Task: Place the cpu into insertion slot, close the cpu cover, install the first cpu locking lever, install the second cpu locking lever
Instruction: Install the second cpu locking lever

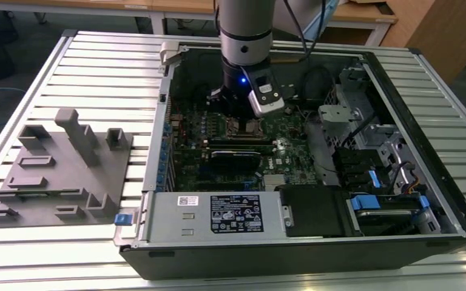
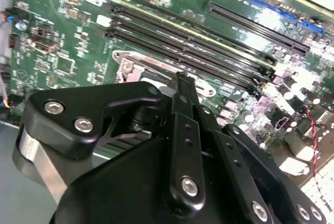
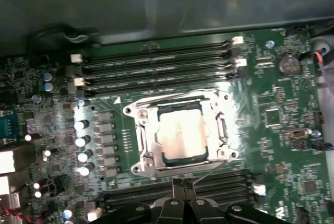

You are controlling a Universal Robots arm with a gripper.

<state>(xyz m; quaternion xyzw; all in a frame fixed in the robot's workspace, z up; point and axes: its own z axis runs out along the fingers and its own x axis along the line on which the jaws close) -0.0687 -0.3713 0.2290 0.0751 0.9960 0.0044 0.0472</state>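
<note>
Surface (image 1: 71,54) of pale slats carries one open computer case (image 1: 314,257), and the single arm (image 1: 245,30) reaches down into it over the green motherboard (image 3: 271,145). In the exterior view the gripper hangs just above the insertion slot (image 1: 244,126), near the middle of the board. In the first wrist view the cpu cover (image 3: 148,135) lies flat as a silver frame around the cpu (image 3: 181,135). The chip's dull metal top shows through the window, seated squarely in the slot. By that look, placing the chip and closing the cover are done, and the lever work is the step in hand. The gripper (image 3: 178,183) sits just beside the socket's edge with its jaws clenched together and nothing visible between them. One thin lever rod (image 3: 211,171) runs slantwise along that same edge, close to the fingertips. Whether the tips touch it cannot be told, nor whether it is latched. Such a rod likely calls for a firm push downward and sideways under its catch, with the narrow closed tips kept off the chip and the nearby slots. Counted from the largest: one case, one grey fixture tray (image 1: 55,163) on the exterior view's left, one silver labelled power supply box (image 1: 216,215), one motherboard, one arm, and one gripper. There are four long memory slots (image 3: 156,65) on the far side of the socket, with more on the near side partly hidden. Last come one socket, one cover, one chip, and one lever that can be made out.
</note>
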